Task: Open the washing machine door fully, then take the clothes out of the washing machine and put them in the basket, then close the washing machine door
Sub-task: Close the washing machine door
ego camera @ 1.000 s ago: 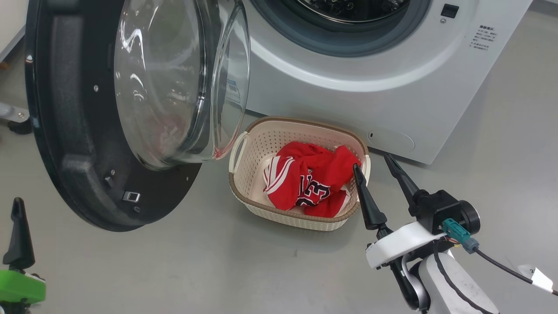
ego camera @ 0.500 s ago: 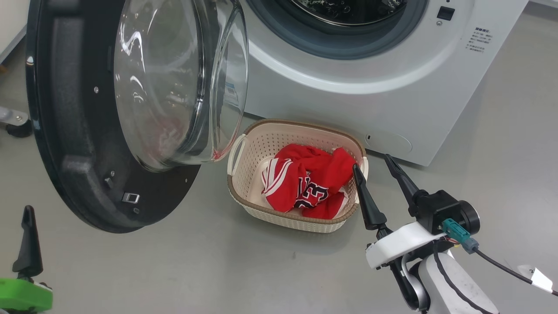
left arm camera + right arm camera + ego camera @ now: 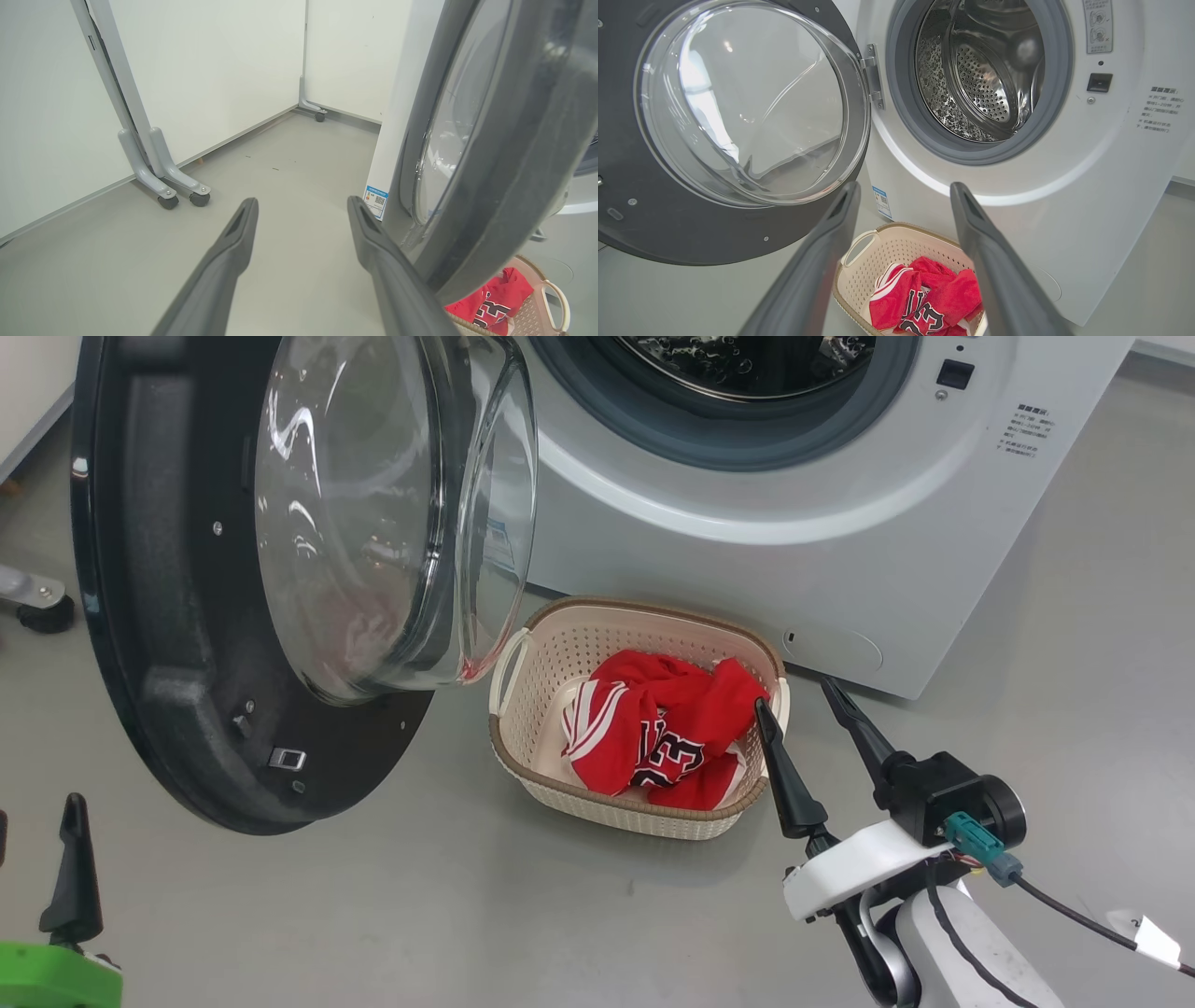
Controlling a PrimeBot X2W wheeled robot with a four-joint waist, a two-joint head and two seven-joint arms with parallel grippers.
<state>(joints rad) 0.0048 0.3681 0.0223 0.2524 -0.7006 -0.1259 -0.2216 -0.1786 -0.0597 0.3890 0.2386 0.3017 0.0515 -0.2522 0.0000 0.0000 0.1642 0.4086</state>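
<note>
At six o'clock from the washer's point(image 3: 747, 569) mouth, on the floor point(image 3: 467, 905) just before its front panel, you find the basket point(image 3: 560, 653). The clothes point(image 3: 667, 733) lie bunched inside it, red with white stripes and a black 23 facing up.

Your right gripper point(image 3: 794, 694) hangs at four o'clock in the head view, jaws spread wide and holding nothing. From its tips the clothes lie near, at about nine o'clock. The inner finger's tip overlaps the basket's right handle in that view, and you cannot tell whether it touches. From the right wrist, basket and clothes sit at six o'clock, low between the two fingers. The drum point(image 3: 980, 84) is at one o'clock, showing perforated steel inside the grey gasket point(image 3: 906, 126).

The door point(image 3: 168, 644) stands swung open at ten o'clock in the head view, its glass bowl bulging toward the basket.

Your left gripper point(image 3: 302, 200) sits at seven o'clock in the head view, well apart from the basket, with the door between them. From the left wrist its fingers are spread wide on nothing, pointing along the floor. The door's rim rises at three o'clock, close beside the right-hand finger, and the clothes peek out at five o'clock beneath it. A blue sticker point(image 3: 376, 200) marks the washer's corner just past that finger.
</note>
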